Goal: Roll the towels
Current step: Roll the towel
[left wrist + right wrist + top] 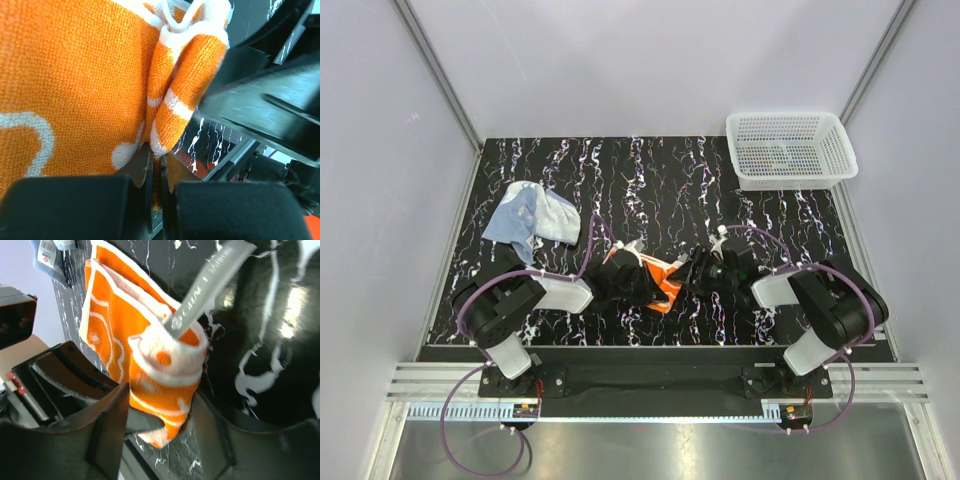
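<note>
The orange towel (666, 284) with white print lies partly rolled near the front middle of the table, between both grippers. My left gripper (638, 270) is shut on an edge of it. In the left wrist view the cloth (75, 75) fills the left and upper middle of the frame and a strip of it is pinched between the fingers (159, 160). My right gripper (686, 274) stands open around the rolled end (165, 365), one finger (107, 415) on each side. A grey label (210, 285) sticks out of the roll. The pale blue-grey towel (531, 214) lies crumpled at the back left.
A white mesh basket (790, 150) stands at the back right corner of the black marbled table (660, 180). White walls with metal rails close in the left, right and back sides. The blue-grey towel's corner (55, 247) shows at the top left of the right wrist view.
</note>
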`<state>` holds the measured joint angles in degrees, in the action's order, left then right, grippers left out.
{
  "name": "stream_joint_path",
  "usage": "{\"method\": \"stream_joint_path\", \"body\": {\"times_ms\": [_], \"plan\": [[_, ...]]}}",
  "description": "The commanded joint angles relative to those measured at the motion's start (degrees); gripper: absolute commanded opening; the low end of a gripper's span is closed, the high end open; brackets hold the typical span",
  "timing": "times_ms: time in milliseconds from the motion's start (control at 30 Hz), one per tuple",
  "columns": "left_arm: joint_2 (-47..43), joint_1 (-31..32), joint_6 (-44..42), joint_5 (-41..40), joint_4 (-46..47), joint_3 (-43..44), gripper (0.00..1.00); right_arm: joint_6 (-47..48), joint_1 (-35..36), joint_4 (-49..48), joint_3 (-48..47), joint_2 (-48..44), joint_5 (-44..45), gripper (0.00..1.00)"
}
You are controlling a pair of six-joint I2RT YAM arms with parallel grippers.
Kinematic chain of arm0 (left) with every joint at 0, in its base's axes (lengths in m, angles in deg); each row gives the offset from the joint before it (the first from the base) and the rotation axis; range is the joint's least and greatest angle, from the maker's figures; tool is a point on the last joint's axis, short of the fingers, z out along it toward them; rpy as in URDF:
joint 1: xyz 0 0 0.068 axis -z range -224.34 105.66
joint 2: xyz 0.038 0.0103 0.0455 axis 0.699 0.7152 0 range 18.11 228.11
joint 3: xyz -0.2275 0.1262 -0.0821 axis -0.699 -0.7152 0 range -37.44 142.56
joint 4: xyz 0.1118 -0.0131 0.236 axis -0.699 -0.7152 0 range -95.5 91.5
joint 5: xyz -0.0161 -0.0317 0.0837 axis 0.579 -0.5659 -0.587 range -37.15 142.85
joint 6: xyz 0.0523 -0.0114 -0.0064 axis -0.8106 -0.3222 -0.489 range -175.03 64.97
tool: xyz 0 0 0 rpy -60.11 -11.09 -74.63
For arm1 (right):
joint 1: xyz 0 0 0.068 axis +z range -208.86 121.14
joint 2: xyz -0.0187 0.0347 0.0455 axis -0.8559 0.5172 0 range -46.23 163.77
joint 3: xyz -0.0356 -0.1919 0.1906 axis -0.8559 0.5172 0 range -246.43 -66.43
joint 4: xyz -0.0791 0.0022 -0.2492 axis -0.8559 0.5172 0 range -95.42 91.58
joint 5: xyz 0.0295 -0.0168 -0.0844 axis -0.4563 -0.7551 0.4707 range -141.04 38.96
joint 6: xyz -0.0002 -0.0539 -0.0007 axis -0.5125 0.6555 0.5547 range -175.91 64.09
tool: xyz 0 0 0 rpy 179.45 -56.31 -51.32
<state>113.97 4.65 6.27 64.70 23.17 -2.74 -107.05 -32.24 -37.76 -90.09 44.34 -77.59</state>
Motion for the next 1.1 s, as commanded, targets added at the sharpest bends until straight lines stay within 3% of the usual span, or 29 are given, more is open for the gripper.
{"method": "stream_joint_path", "body": {"times_ms": [0,167,267,433,567,667,767,1067], "plan": [[0.12,0.23,-1.36,1.76,1.27,-1.21,0.00,-0.37,2.21,-2.55,-0.33,4.78,0.97,0.58],[0.04,0.14,-1.44,1.94,1.44,-1.21,0.00,-1.07,3.89,-4.31,-0.68,6.29,1.50,0.34],[0.30,0.14,-2.06,2.38,1.36,-0.95,0.00,-0.64,4.15,-1.43,-1.65,5.59,1.76,0.26],[-1.63,1.45,-5.83,-0.16,-5.66,1.77,0.15,3.05,4.06,14.88,-6.74,0.94,5.79,0.22],[-5.14,4.61,-11.28,-5.96,-14.62,5.72,0.41,6.92,4.33,29.76,-11.75,-2.67,11.33,0.19],[-6.20,7.51,-14.97,-11.67,-21.48,9.94,0.52,8.06,4.59,40.49,-15.00,-5.56,15.99,0.18],[-6.73,10.68,-18.14,-20.52,-30.43,14.59,0.56,8.42,5.29,47.62,-17.82,-6.63,18.54,0.18],[-4.71,20.96,-25.87,-40.04,-38.71,23.57,0.58,7.72,8.98,62.03,-26.33,-4.70,22.15,0.19]]}}
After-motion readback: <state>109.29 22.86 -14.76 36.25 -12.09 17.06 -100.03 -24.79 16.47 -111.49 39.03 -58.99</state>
